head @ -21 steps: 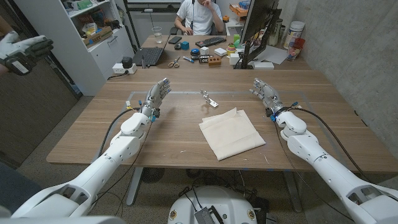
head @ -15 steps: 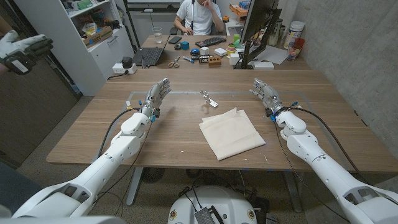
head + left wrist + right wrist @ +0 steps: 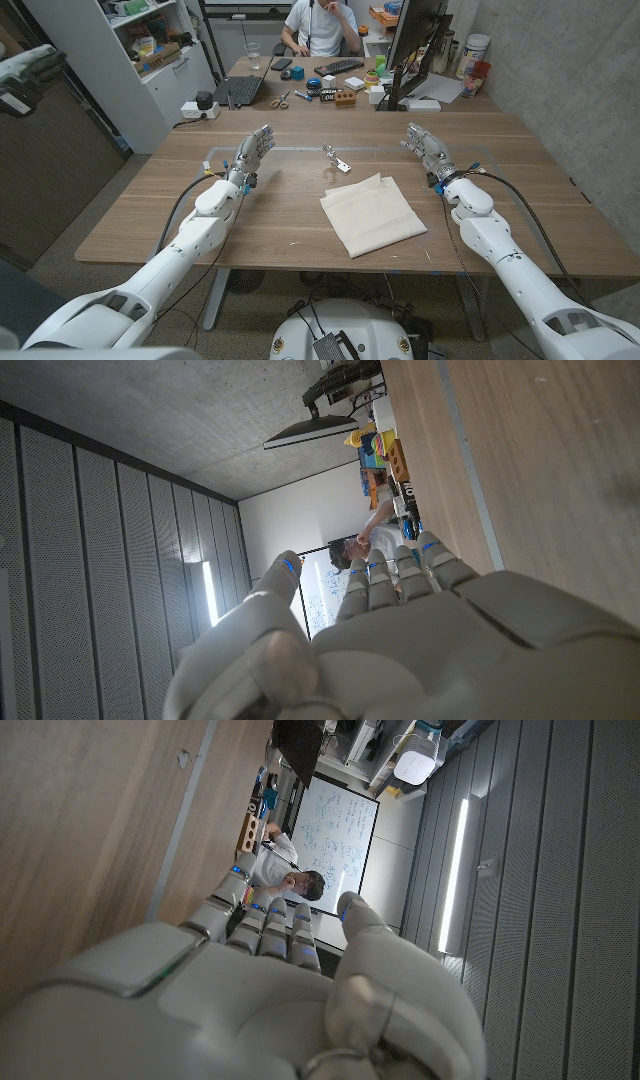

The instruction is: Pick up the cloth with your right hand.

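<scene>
A folded cream cloth [image 3: 372, 214] lies on the wooden table [image 3: 290, 215], near the middle and a little toward my right. My right hand [image 3: 427, 152] stands to the right of the cloth and slightly beyond it, apart from it, fingers stretched out with nothing in them; its back [image 3: 250, 1000] fills the lower part of the right wrist view. My left hand [image 3: 253, 155] stands well to the left of the cloth, fingers also extended and holding nothing, and its back [image 3: 400, 630] shows in the left wrist view.
A small metal clip-like object [image 3: 337, 159] lies just beyond the cloth. A second desk behind holds a laptop [image 3: 240, 90], scissors [image 3: 281, 99], a keyboard [image 3: 338, 67] and a monitor [image 3: 412, 45]. A person [image 3: 322, 25] sits there. Shelving [image 3: 150, 45] stands at the far left.
Both arms and the cloth stay where they were. A gloved hand holding a device at the picture's left edge has moved up and further out of frame.
</scene>
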Controlling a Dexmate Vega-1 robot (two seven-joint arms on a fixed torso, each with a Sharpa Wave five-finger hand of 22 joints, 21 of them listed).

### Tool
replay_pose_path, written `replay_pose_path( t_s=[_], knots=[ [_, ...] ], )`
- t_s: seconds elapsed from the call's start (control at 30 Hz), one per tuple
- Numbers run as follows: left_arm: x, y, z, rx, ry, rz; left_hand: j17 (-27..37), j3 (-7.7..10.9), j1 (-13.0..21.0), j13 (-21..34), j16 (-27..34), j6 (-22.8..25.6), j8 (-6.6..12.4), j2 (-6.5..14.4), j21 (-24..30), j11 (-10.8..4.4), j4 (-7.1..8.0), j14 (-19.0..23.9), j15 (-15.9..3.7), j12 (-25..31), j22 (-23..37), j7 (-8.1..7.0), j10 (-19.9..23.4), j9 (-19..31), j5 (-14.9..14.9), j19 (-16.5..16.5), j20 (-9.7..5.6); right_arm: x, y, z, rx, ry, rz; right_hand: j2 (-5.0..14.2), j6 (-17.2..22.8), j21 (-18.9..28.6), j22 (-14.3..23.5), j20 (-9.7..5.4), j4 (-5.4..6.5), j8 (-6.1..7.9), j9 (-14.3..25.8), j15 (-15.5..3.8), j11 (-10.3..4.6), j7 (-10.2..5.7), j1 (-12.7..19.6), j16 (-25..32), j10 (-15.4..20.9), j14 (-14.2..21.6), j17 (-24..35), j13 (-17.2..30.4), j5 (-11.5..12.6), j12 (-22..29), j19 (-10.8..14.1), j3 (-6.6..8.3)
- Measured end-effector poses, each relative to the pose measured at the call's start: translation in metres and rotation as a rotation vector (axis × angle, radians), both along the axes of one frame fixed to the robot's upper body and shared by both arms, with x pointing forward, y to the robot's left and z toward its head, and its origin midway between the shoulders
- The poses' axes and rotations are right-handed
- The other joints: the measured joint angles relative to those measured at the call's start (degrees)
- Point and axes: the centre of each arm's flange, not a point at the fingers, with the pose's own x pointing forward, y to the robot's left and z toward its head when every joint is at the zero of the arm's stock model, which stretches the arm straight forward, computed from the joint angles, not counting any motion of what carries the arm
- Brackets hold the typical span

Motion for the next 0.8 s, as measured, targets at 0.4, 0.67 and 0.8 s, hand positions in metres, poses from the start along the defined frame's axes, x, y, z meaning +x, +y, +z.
replay_pose_path(
  t_s=[0.4,0.67,0.8],
  knots=[
    [0.001,0.000,0.014,0.015,-0.020,-0.001,0.0,0.13,0.0,-0.3,0.0,0.0,0.00,0.0,0.0,0.00,-0.13,0.0,0.00,0.0,0.0,0.00,0.0,0.0,0.0,0.2,0.21,-0.029,-0.002,-0.009,-0.022,-0.065,-0.005,-0.32,0.5,0.0,0.3,-0.10,0.00,0.00,0.0,0.00,0.09,-0.11,0.3,0.2,0.5,0.6,-0.3,0.0,0.0,0.5,0.5,0.00],
    [0.006,-0.001,0.016,0.026,-0.016,-0.009,0.0,0.13,0.0,-0.3,0.0,0.0,0.22,0.0,0.0,-0.01,-0.13,0.0,-0.01,0.0,0.0,-0.01,0.0,0.0,0.0,0.2,0.21,-0.052,-0.003,-0.019,-0.067,-0.091,-0.015,-0.32,0.7,-0.4,0.3,0.09,-0.18,0.00,-0.2,0.00,0.38,0.09,0.3,0.2,0.8,1.2,-0.3,0.0,0.0,0.4,0.7,0.18],
    [0.008,0.000,0.017,0.024,-0.013,-0.006,0.0,0.13,0.0,-0.3,0.0,0.0,0.22,0.0,0.0,-0.01,-0.13,0.0,0.00,0.0,0.0,-0.01,0.0,0.0,0.0,0.2,0.20,-0.051,-0.001,-0.020,-0.080,-0.089,-0.013,-0.46,0.7,-0.4,0.3,0.09,-0.49,0.00,-0.2,0.00,0.24,0.07,0.5,0.2,1.0,1.2,-0.3,0.0,0.0,0.5,0.7,0.00]
  ],
)
